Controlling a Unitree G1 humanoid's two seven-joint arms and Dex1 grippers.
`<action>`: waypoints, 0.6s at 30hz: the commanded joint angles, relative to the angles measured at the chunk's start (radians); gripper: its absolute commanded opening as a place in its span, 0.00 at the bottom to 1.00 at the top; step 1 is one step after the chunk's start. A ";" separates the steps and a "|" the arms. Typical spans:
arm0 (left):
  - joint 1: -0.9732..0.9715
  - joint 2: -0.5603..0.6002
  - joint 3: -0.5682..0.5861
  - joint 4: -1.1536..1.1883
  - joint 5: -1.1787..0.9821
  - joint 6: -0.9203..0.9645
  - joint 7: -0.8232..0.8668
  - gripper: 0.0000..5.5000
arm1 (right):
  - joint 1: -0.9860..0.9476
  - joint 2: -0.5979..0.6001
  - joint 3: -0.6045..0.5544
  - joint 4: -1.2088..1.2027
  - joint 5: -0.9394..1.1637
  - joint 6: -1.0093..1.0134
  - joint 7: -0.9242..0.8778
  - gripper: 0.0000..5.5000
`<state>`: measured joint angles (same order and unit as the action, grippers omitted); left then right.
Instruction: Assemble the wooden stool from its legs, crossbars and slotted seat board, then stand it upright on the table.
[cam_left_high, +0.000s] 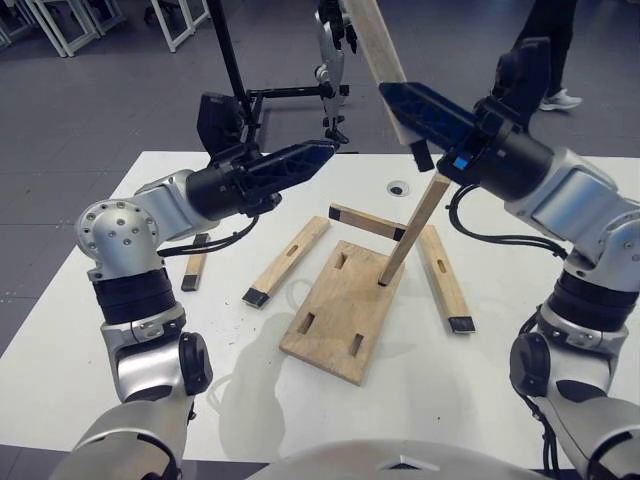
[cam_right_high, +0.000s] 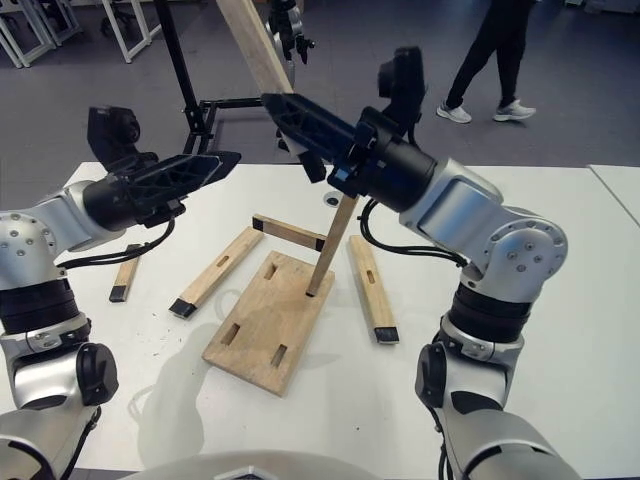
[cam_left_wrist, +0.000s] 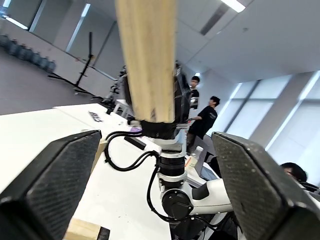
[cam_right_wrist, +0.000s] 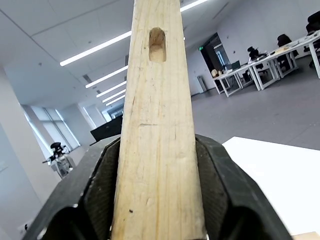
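Above the seat board (cam_left_high: 330, 325), right pincer (cam_left_high: 400, 105) clamped on leg (cam_left_high: 372, 35), left pincer (cam_left_high: 322, 150) spread, empty

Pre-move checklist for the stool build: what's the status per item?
1. Right end effector shut on held leg: ok.
2. Left end effector open and empty: ok.
3. Standing leg vertical in seat board slot: not ok, it leans.
4. Standing leg fully seated: cannot tell.
5. Held leg clear of standing leg's top: ok.
6. Left spare leg and right spare leg flat on table: ok.
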<state>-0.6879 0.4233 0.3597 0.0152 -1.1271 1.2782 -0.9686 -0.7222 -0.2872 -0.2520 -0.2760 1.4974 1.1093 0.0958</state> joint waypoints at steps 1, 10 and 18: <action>-0.049 0.044 0.002 0.064 -0.053 0.029 -0.035 0.74 | -0.015 -0.024 0.060 -0.018 0.013 0.003 0.040 0.37; -0.047 0.065 -0.035 0.096 -0.067 0.018 -0.036 0.74 | 0.050 -0.094 0.162 -0.036 0.028 0.036 0.138 0.37; -0.035 0.083 -0.087 0.085 -0.078 0.027 -0.082 0.71 | 0.069 -0.173 0.246 0.055 -0.180 0.031 0.353 0.37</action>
<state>-0.7211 0.4928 0.2796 0.1154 -1.1840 1.2939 -1.0167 -0.6466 -0.4470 -0.0204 -0.2359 1.3608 1.1377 0.4442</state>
